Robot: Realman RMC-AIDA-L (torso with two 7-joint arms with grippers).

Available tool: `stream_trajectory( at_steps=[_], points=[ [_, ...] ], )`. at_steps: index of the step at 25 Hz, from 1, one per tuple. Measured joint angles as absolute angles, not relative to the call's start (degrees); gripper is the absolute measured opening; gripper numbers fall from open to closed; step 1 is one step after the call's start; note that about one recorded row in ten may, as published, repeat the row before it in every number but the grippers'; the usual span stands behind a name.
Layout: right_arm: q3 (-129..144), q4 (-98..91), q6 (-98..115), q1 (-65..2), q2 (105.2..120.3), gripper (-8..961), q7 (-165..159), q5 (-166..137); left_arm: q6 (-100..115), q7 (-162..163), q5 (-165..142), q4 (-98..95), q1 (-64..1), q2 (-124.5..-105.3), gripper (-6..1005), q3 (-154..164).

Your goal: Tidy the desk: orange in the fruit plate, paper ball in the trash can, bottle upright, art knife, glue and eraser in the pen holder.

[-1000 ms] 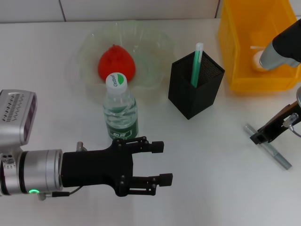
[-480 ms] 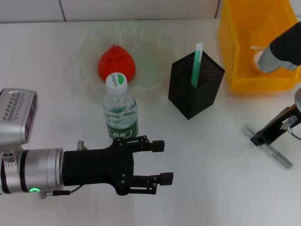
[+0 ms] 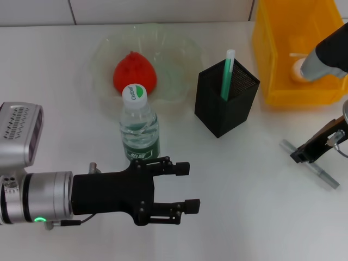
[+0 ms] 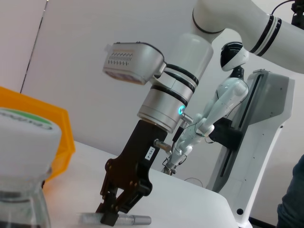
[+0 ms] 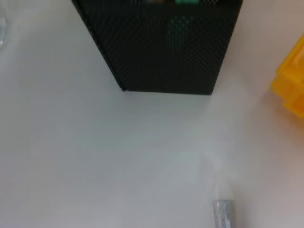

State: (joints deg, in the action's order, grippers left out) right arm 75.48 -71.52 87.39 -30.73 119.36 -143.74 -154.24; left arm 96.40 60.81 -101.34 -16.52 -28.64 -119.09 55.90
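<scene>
The orange (image 3: pixel 134 72) lies in the pale-green fruit plate (image 3: pixel 109 46). The bottle (image 3: pixel 139 128) stands upright in front of the plate; its cap (image 4: pixel 23 142) fills the near side of the left wrist view. The black mesh pen holder (image 3: pixel 225 106) holds a green-and-white stick (image 3: pixel 227 73). The paper ball (image 3: pixel 298 68) lies in the yellow trash can (image 3: pixel 283 54), partly hidden by my right arm. My right gripper (image 3: pixel 300 156) is down on the table, shut on the grey art knife (image 3: pixel 321 175), as the left wrist view (image 4: pixel 110 214) shows. My left gripper (image 3: pixel 187 187) is open and empty, just in front of the bottle. The eraser is out of view.
The right wrist view shows the pen holder (image 5: pixel 164 47) close ahead, the art knife's end (image 5: pixel 223 213) and a corner of the trash can (image 5: pixel 292 90). White table surface lies between the pen holder and the art knife.
My right gripper and the art knife have shifted slightly on the table. The left arm has not moved.
</scene>
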Motion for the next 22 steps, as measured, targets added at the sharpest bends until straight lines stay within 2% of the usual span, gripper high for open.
stream_trajectory(
  at_steps=[6, 13, 18, 22],
  points=[
    [71.0, -80.2, 89.5, -26.8, 119.13, 139, -141.8, -148.7, 96.3, 60.8, -101.3, -16.5, -28.5, -119.09, 802, 55.9],
    [45.8, -88.7, 94.9, -22.1, 119.02, 137, -130.1, -127.0, 96.7, 60.9, -100.9, -16.5, -28.3, -118.96, 802, 55.9],
    [36.4, -72.4, 94.4, -20.3, 119.07, 135, -109.2, -99.9, 96.7, 60.9, -100.8, -16.5, -28.3, -118.91, 802, 55.9],
    [36.1, -49.7, 92.5, -23.4, 118.9, 135, -90.0, -88.8, 96.6, 60.9, -100.7, -16.4, -28.2, -118.96, 802, 55.9]
  ],
)
